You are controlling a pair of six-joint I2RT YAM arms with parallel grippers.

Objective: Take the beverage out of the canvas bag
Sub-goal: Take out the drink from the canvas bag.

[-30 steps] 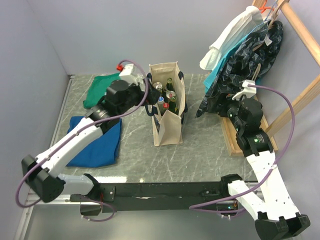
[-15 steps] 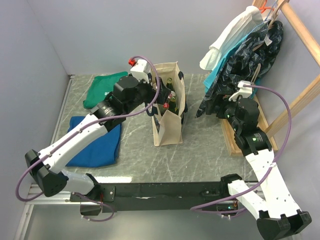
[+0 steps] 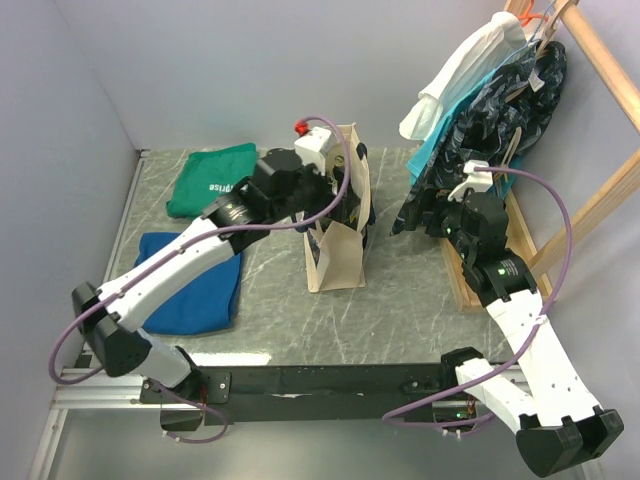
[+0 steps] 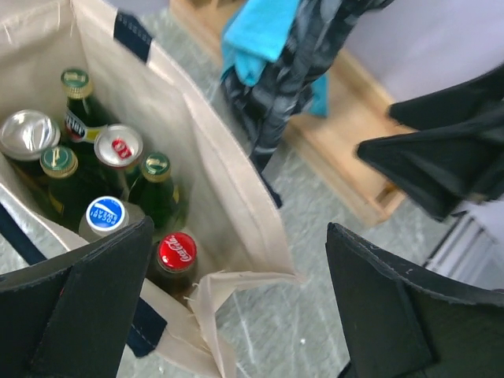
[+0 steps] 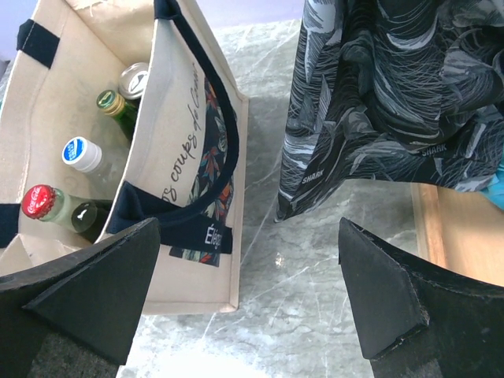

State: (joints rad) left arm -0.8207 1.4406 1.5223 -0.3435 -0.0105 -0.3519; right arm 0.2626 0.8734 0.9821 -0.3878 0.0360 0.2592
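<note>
The cream canvas bag stands upright mid-table with navy handles. It shows in the left wrist view and in the right wrist view. Inside stand several beverages: a red-capped Coca-Cola bottle at the near corner, a blue-capped bottle, a can and green bottles. My left gripper hovers over the bag's mouth, open and empty, its jaws spanning the bag's right wall. My right gripper is open and empty, right of the bag, above bare table.
A green cloth and a blue cloth lie left of the bag. A wooden rack with hanging garments stands at the right. Its dark patterned garment hangs close to the bag.
My left arm has swung right, from the bag's left side to above its opening. My right gripper has shifted slightly left toward the bag.
</note>
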